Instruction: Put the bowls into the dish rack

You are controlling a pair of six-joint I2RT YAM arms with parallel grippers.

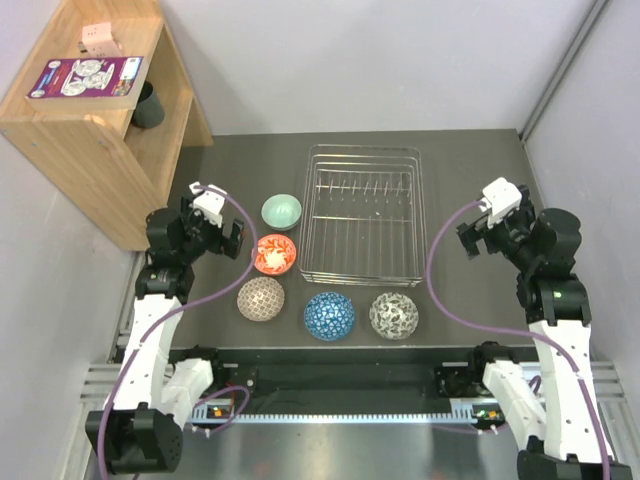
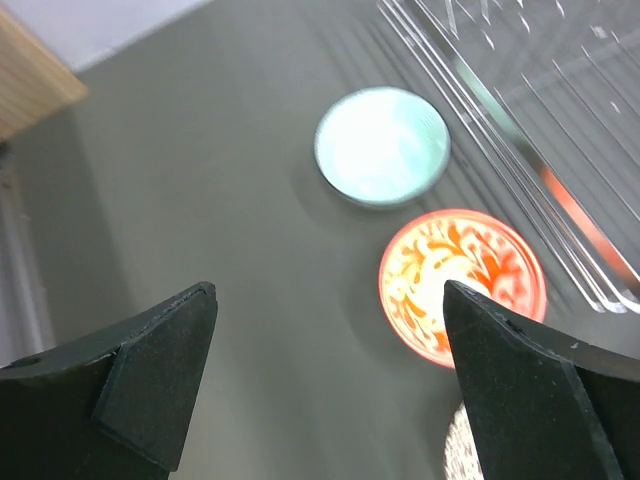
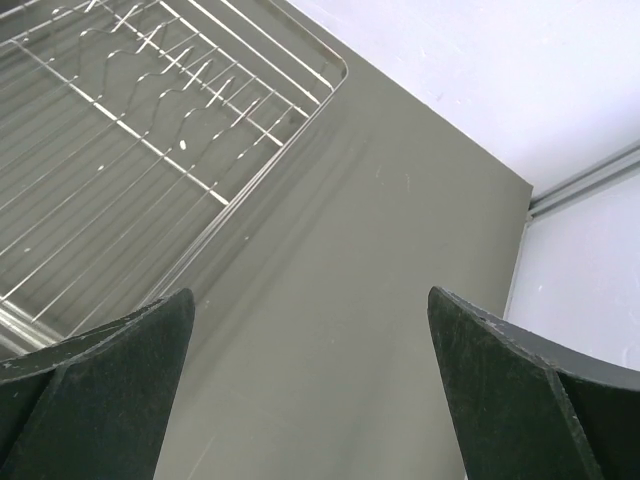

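Collision risk: the left hand (image 2: pixel 328 295), open and empty, hovers at 9 o'clock of the red-orange bowl (image 1: pixel 275 254), which sits on the tabletop (image 1: pixel 462 180) between the mint bowl (image 1: pixel 282 210) and the mesh bowl (image 1: pixel 261 298), just beside the empty dish rack (image 1: pixel 415 215). The spread jaws could shove a neighbour. The right hand (image 3: pixel 310 295), also open, hangs at the rack's 3 o'clock.

The dish rack (image 1: pixel 363 240) sits on the desk (image 1: pixel 470 180) right of centre, toward the far edge. Just left of it, the rear bowl (image 1: pixel 281 210) lies behind the front bowl (image 1: pixel 275 254). Along the near edge run the left bowl (image 1: pixel 261 298), middle bowl (image 1: pixel 329 315) and right bowl (image 1: pixel 393 315), the last two before the rack. A shelf unit (image 1: pixel 90 150) stands at the far-left corner, a cup (image 1: pixel 148 106) inside.
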